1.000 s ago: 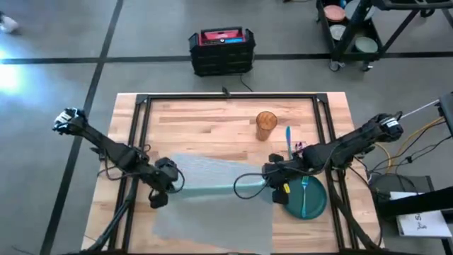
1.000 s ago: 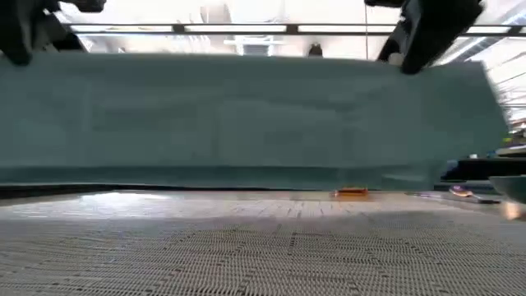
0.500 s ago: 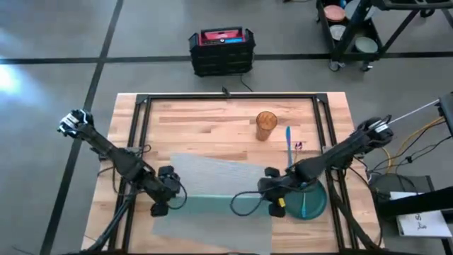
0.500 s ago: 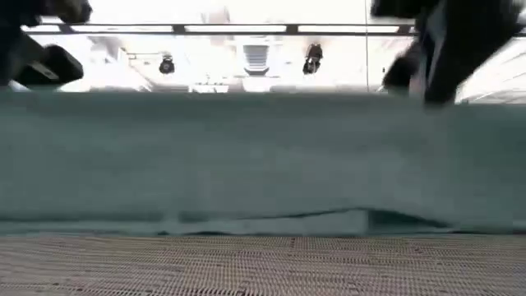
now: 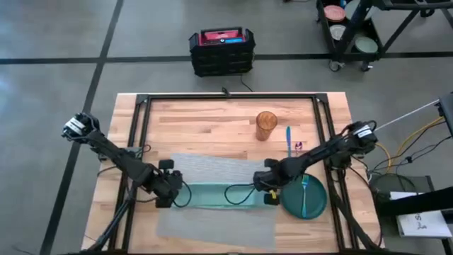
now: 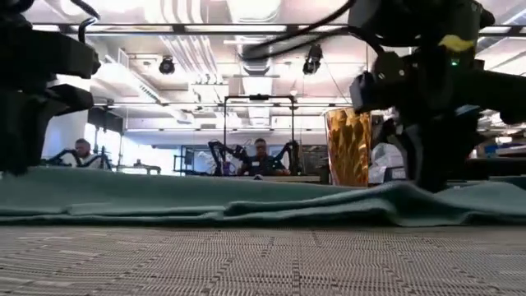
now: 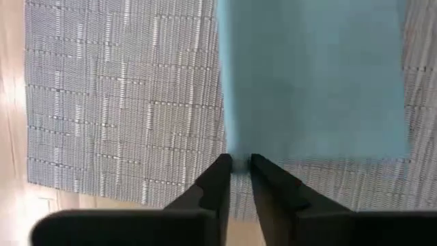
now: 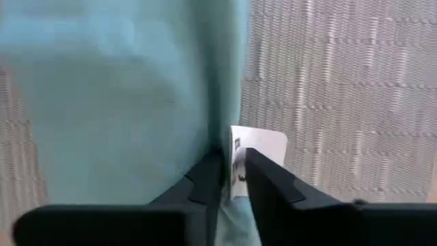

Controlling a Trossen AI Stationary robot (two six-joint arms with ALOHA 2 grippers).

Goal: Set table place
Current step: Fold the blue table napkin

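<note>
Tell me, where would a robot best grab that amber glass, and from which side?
Probably round its upper half, coming level from the open tabletop side. The amber glass stands upright on the table, tall and narrow. The blue utensil lies near it toward the plate, so approaching from there looks more crowded.

Even overhead light falls on the tabletop (image 5: 212, 127) in the high view, with only faint shadows beneath the arms and a pale glare patch on the floor (image 5: 14, 78) at the left edge. At table height, bright ceiling strip lights (image 6: 246, 29) wash out the room behind, leaving the arms as dark silhouettes. Both wrist views are soft, the teal cloth (image 7: 314, 75) smeared and lacking texture.
</note>
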